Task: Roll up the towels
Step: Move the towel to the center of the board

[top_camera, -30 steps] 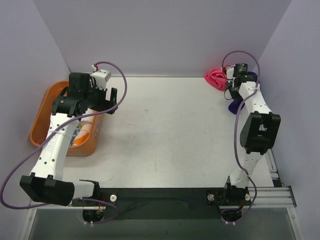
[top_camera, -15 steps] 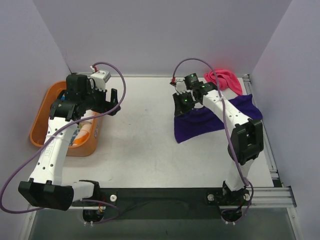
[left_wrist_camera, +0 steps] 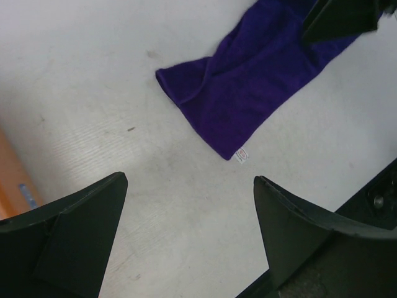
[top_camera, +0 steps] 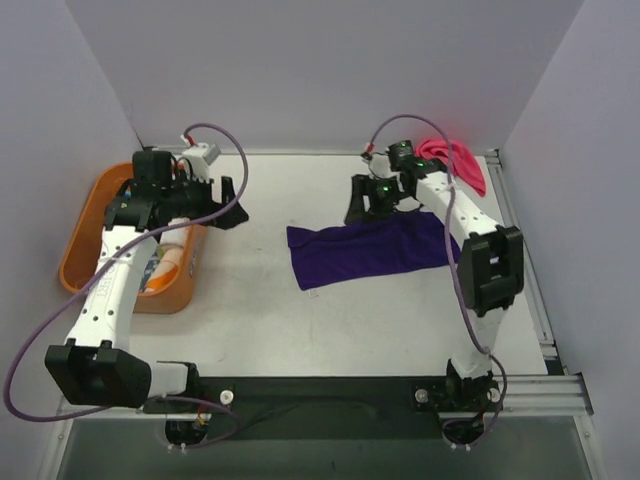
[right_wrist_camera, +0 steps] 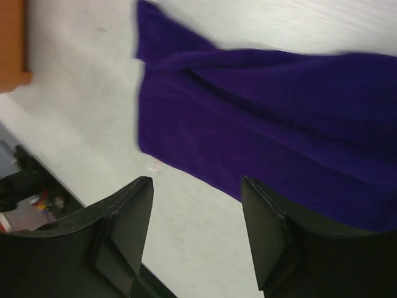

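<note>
Cloth set out for rolling. The dark purple towel (top_camera: 365,252) lies just below and nearward of the right gripper (top_camera: 372,205), whose fingers stand parted with nothing between them. A second ago they were clamped in the far right corner. The towel has since been dragged to mid-table and let go, so it appears placed, with rolling not yet begun. It rests flat as a long, slightly skewed strip, one end corner folded over, with a small label at its near edge. The left gripper (top_camera: 222,205) is spread wide and empty, the towel well ahead of its fingertips. Beyond the right fingers, a hot pink towel (top_camera: 462,160) lies crumpled.
</note>
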You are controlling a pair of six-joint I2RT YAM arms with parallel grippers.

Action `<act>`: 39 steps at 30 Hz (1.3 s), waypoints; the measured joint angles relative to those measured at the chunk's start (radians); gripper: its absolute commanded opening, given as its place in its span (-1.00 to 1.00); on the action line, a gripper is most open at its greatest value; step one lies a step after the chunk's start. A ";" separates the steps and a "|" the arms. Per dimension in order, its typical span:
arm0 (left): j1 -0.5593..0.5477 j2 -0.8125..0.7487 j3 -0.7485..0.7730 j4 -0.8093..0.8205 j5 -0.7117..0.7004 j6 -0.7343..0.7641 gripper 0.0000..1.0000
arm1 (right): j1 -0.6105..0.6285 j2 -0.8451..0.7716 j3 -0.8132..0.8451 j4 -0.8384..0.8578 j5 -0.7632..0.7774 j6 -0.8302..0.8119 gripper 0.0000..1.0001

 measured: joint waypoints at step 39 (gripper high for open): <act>-0.460 0.461 -0.288 0.114 -0.330 0.394 0.04 | -0.471 0.079 -0.253 -0.221 0.618 -0.478 -1.00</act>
